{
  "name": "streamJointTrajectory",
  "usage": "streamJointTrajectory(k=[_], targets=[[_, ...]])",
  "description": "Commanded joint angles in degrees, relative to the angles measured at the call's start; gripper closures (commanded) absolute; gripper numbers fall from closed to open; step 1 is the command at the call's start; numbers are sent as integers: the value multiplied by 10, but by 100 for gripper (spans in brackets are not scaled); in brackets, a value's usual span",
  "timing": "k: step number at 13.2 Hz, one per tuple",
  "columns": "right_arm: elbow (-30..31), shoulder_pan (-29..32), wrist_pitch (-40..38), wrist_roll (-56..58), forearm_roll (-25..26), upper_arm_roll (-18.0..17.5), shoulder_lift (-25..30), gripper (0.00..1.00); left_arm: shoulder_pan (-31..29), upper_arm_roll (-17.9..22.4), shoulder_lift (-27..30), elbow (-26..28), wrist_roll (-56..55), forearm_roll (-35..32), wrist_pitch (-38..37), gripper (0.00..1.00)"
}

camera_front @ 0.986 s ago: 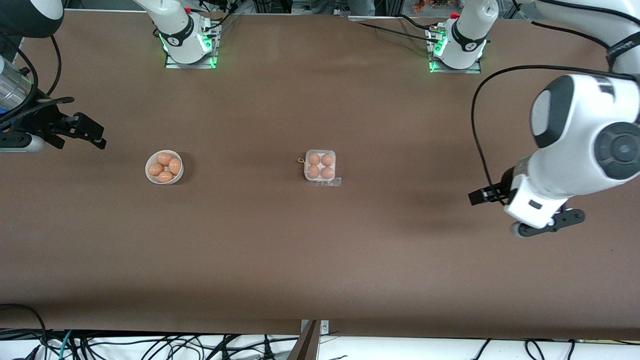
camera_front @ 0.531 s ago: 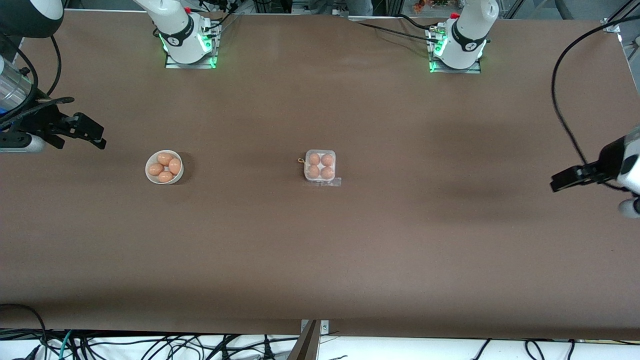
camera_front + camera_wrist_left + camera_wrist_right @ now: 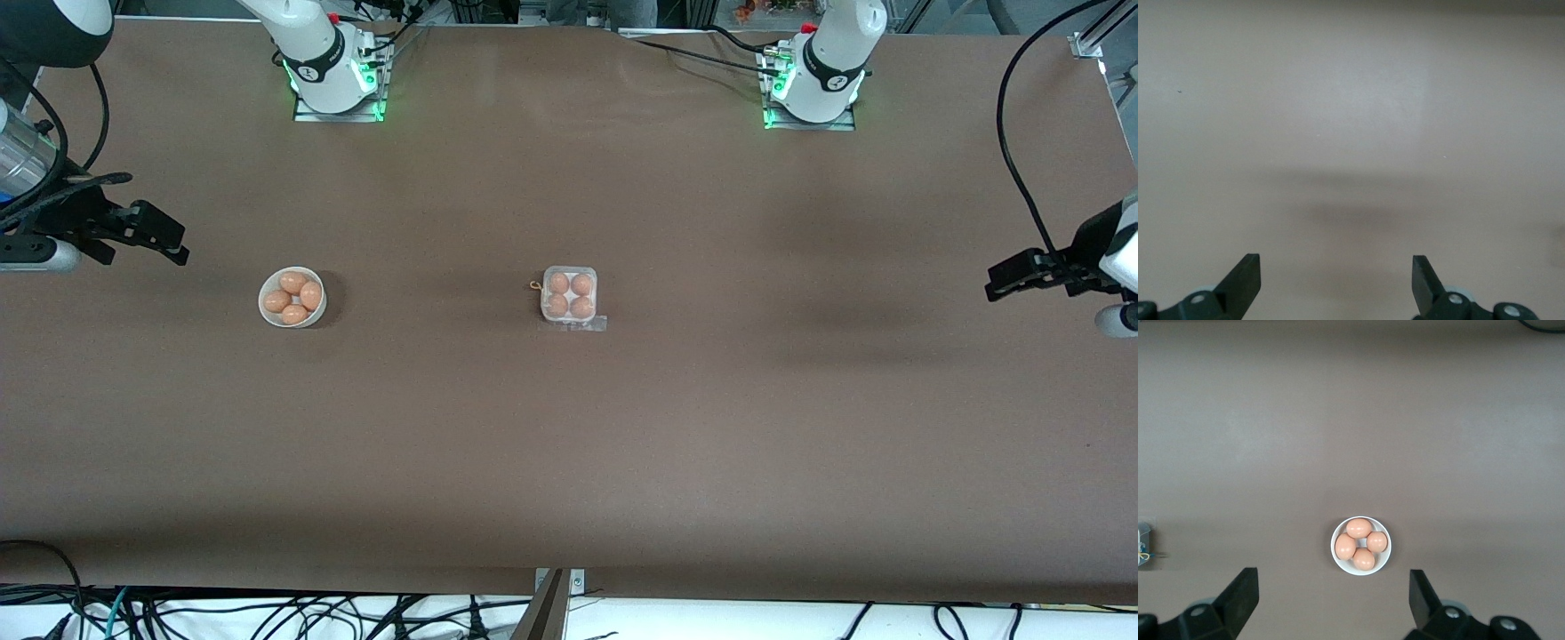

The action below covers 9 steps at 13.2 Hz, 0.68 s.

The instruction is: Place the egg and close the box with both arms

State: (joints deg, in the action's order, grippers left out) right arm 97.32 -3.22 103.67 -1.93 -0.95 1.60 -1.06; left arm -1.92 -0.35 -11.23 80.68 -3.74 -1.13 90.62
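The clear box (image 3: 570,269) sits at the table's middle with an egg (image 3: 558,283) in each cell; its lid looks down over them. A corner of the box shows in the right wrist view (image 3: 1143,540). A white bowl (image 3: 318,313) with several eggs (image 3: 293,283) stands toward the right arm's end. My right gripper (image 3: 178,247) hangs open and empty above the table at that end; the right wrist view (image 3: 1331,600) shows the bowl (image 3: 1382,561) between its fingers (image 3: 1241,597). My left gripper (image 3: 1000,280) is open and empty over bare table (image 3: 1336,283) at the left arm's end.
Both arm bases (image 3: 333,76) (image 3: 813,80) stand along the table edge farthest from the front camera. Black cables (image 3: 1022,178) trail over the left arm's end. A clear flap (image 3: 591,324) sticks out of the box toward the front camera.
My left arm has swung away from the table's middle out to the left arm's end. The right arm, the box and the bowl have not moved.
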Motion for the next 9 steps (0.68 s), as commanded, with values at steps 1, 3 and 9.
streamJointTrajectory(k=[1,3,9], targets=[[1,5,0,6,7,-4,4,0,-3,1,70,70,14,17,12,0],[1,5,0,6,7,-4,4,0,4,3,85,88,15,17,11,0],[1,6,-1,6,7,-4,4,0,55,51,97,101,15,17,11,0]])
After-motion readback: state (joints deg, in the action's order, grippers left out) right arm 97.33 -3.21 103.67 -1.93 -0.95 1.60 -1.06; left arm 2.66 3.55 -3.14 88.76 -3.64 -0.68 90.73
